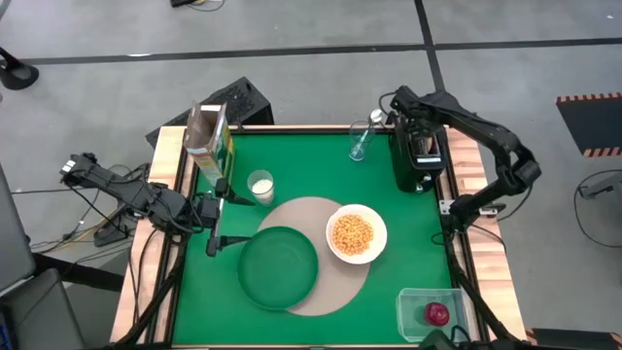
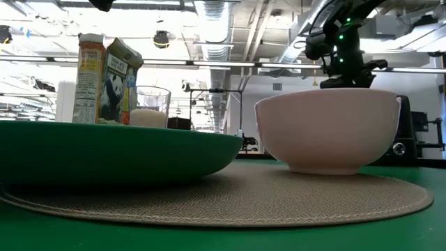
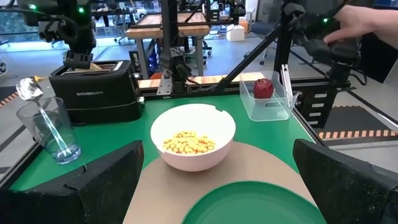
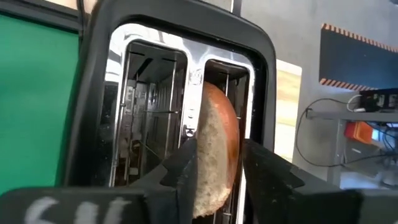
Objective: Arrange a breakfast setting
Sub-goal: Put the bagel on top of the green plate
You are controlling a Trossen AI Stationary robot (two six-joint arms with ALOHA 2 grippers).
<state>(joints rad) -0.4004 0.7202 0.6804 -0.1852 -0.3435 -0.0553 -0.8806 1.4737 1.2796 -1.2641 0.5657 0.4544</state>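
The round beige placemat [image 1: 326,287] carries the dark green plate [image 1: 279,267] and the white bowl [image 1: 357,234], which holds cereal. The milk glass [image 1: 259,185] and the green-yellow cereal box [image 1: 209,141] stand to the far left of the mat. The metal spoon stands in a clear glass [image 1: 362,141] at the far edge. The red apple [image 1: 436,313] lies in a clear tub. My right gripper [image 4: 217,155] is above the black toaster [image 1: 418,170], part open around the pale bagel [image 4: 214,137]. My left gripper [image 1: 216,222] is open and empty, left of the plate. My right gripper has the bagel's two flat faces [image 4: 208,177] between its two fingers [image 4: 185,171], not yet pinched, near the upper edge. The fingers come from above, pointing down. The bagel stands on edge in one toaster slot [image 4: 227,81], its lower part hidden inside.
The toaster stands at the far right of the green table top, with the wooden table rim [image 1: 476,175] beside it. The apple's tub [image 1: 428,311] is at the near right corner. A person's hand [image 3: 367,22] shows beyond the table.
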